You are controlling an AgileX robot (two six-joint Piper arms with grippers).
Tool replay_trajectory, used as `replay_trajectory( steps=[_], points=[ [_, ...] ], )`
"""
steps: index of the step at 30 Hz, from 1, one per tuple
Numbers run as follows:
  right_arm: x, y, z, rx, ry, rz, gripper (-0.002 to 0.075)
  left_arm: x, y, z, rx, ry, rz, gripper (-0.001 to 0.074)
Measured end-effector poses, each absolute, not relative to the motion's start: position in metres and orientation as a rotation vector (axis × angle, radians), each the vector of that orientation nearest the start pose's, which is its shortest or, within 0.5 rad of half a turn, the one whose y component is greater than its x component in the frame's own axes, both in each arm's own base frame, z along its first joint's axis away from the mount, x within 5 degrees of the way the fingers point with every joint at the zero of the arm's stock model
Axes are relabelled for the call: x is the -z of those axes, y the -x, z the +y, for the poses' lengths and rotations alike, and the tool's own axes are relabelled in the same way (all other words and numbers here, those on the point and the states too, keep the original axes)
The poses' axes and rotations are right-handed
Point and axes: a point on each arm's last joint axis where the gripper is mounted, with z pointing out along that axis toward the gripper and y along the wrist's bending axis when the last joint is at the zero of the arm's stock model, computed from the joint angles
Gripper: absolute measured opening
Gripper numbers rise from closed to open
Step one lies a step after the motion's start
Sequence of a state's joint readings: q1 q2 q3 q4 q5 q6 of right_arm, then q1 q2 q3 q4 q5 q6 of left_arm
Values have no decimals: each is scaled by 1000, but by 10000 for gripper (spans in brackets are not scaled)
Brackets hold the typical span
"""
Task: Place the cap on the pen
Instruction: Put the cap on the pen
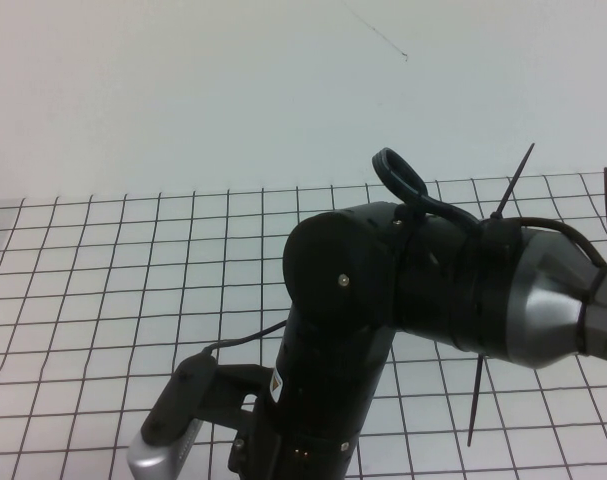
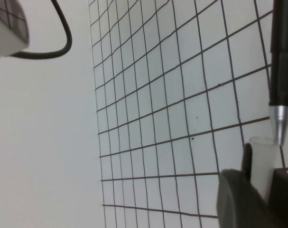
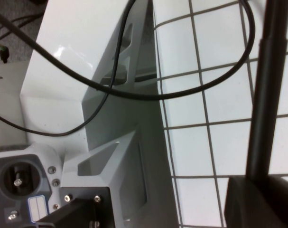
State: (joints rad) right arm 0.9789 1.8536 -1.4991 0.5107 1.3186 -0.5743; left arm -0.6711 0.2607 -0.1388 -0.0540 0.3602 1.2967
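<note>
Right now my left gripper is clenched on a whitish translucent cap, its open end up over the gridded mat. In the left wrist view, the pen hangs with its silver tip just at the cap's rim. My right gripper grasps the pen's dark barrel; from the high view, the right arm blocks both.
</note>
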Motion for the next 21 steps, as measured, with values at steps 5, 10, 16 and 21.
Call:
replay_trajectory(
  steps=[5, 10, 16, 21],
  points=[
    [-257, -169, 326, -735, 2066, 2399, -3, -210, -56, -46, -356, -1633, 1131, 81],
    [-258, -170, 325, -729, 2064, 2398, -3, -209, -55, -46, -356, -1640, 1134, 81],
    [-258, -170, 325, -728, 2032, 2436, -3, -208, -55, -46, -356, -1646, 1136, 81],
    [-257, -170, 324, -727, 2028, 2445, -3, -207, -56, -45, -371, -1656, 1137, 81]
  ],
)
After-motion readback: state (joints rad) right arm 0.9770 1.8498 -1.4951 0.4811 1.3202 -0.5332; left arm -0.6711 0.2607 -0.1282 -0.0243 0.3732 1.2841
